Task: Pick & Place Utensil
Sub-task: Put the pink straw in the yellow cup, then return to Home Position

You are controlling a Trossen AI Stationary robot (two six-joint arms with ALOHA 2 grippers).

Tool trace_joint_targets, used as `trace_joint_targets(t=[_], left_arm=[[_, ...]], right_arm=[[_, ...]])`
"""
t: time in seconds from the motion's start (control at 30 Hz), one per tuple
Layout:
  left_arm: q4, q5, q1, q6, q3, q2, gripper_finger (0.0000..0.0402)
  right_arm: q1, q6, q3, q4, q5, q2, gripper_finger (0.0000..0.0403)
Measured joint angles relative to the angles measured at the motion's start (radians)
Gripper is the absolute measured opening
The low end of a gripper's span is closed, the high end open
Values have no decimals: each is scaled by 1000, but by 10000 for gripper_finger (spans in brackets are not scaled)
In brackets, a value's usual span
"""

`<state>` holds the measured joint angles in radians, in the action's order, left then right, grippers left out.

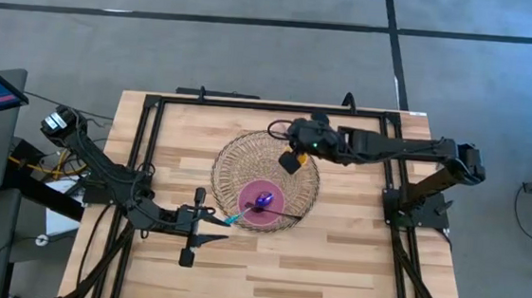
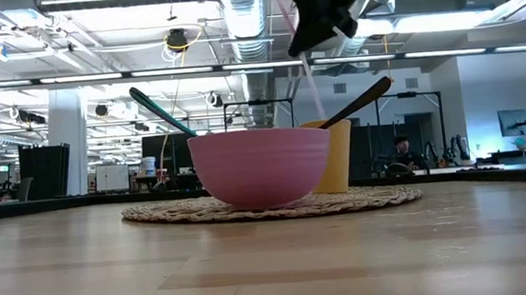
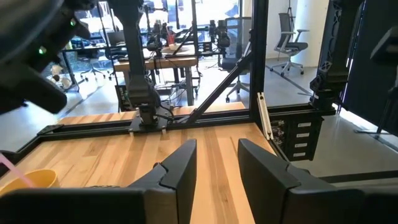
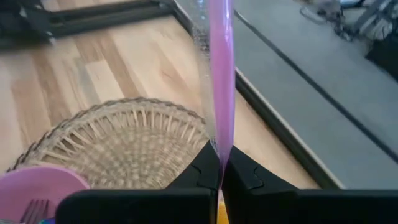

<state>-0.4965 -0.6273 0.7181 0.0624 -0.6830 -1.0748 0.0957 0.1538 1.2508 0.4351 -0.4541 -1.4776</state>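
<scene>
Pink utensil [image 4: 221, 74] pinched between closed fingers of right gripper [image 4: 220, 163], lower end already in yellow cup [image 1: 293, 161] on woven mat [image 1: 236, 161]. Left gripper [image 3: 214, 162] waits open near pink bowl [image 2: 261, 166]. Judged step: carrying; next, lower and release.

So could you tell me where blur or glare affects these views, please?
Right wrist view: the pink utensil in the right gripper is soft, too close. Low view: ceiling lights glare behind the pink bowl. High view: evenly lit, woven mat crisp.
</scene>
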Motion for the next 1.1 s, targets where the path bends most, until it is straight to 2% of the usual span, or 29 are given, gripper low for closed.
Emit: trace_joint_targets(t=[0.3, 0.47, 0.87, 1.1], left_arm=[[-1, 0, 0, 0, 0, 0, 117], [-1, 0, 0, 0, 0, 0, 116], [-1, 0, 0, 0, 0, 0, 115], [-1, 0, 0, 0, 0, 0, 114]], right_arm=[[6, 35, -119, -18, 3, 0, 0], [6, 88, -139, -21, 1, 0, 4], [4, 83, -143, -17, 3, 0, 92], [3, 83, -143, -17, 3, 0, 125]])
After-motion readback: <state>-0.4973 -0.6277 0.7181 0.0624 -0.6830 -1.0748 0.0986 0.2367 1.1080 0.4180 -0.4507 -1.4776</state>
